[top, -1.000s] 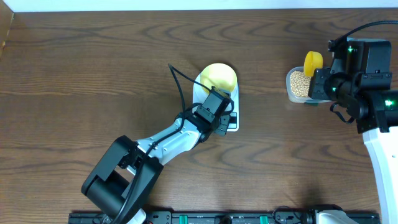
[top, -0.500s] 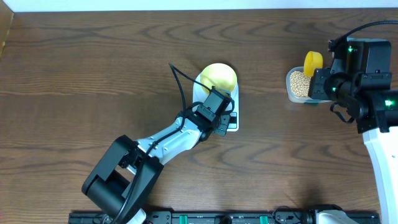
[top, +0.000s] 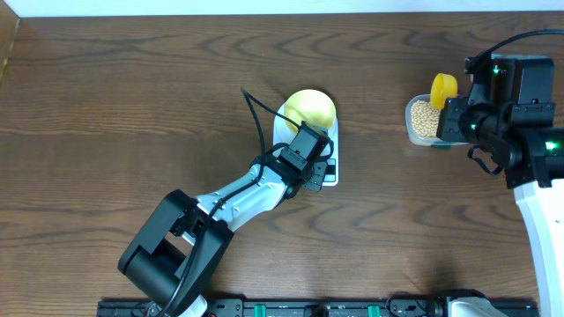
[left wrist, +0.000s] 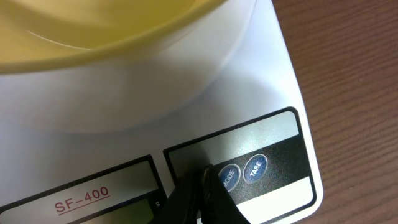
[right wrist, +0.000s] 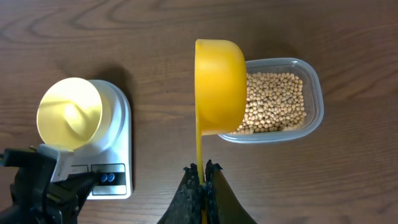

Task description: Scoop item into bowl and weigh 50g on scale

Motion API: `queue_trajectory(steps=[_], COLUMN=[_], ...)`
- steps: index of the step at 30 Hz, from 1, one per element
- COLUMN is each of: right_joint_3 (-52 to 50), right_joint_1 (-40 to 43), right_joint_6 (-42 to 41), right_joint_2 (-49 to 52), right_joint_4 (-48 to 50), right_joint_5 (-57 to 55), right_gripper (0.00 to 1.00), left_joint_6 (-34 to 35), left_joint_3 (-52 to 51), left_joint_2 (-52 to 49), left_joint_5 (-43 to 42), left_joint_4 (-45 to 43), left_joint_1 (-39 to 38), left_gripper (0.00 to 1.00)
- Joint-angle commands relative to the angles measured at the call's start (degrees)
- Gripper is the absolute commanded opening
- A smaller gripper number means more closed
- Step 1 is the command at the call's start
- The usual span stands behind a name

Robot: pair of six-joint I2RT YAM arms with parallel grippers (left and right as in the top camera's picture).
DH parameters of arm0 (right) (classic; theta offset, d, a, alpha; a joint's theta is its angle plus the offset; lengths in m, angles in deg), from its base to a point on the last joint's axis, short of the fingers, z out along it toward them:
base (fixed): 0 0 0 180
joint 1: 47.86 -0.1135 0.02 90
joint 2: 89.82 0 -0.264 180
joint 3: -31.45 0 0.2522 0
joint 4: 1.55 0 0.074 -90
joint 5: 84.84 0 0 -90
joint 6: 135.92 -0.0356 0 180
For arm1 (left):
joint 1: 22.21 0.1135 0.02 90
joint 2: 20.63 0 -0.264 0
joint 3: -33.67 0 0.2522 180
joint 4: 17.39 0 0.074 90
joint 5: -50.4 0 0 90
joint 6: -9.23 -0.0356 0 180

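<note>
The white scale (top: 328,145) stands mid-table with the pale yellow bowl (top: 309,107) on it; the bowl looks empty in the right wrist view (right wrist: 69,114). My left gripper (left wrist: 205,177) is shut, its tip on the scale's front panel (left wrist: 273,134) just left of the MODE button (left wrist: 229,175). My right gripper (right wrist: 202,169) is shut on the handle of the yellow scoop (right wrist: 221,87), held over the left end of the clear tub (right wrist: 311,93) of tan beans (right wrist: 273,102). The scoop also shows in the overhead view (top: 442,88).
The TARE button (left wrist: 255,168) sits right of MODE. The tub of beans (top: 423,119) stands at the far right of the brown wooden table (top: 132,106). The left arm reaches from the front edge (top: 176,246) up to the scale.
</note>
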Motion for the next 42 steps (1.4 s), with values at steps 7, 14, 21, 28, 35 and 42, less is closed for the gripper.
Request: queue_trajectory(steps=[7,14,21,28,35,42], right_joint_3=[0.22,0.22,0.22,0.22,0.22,0.22], right_joint_1=[-0.04,-0.04,-0.09,-0.09,-0.09,-0.09], right_joint_6=[0.83,0.83,0.83,0.81,0.81,0.83], right_joint_2=[0.28,0.28,0.28,0.28,0.26,0.28], right_joint_4=[-0.48,-0.52,-0.94,-1.01,-1.20,-1.40], right_joint_5=[0.15,0.15,0.15,0.17,0.17,0.15], right_gripper=[0.01,0.01,0.01,0.01,0.01,0.01], left_joint_6=[0.31,0.31,0.33,0.31,0.31,0.31], left_joint_3=[-2.21,-2.21,-2.21,-2.21,-2.21,-2.21], left_joint_2=[-4.68,-4.68,-4.70,-4.70,-4.74,-4.79], left_joint_5=[2.56,4.22,4.22,4.20,4.22,4.22], left_joint_4=[4.07,5.16,5.53,5.55,5.53,5.55], left_joint_1=[0.24,0.24,0.24,0.24,0.24,0.24], left_gripper=[0.07,0.07,0.08,0.07,0.07,0.07])
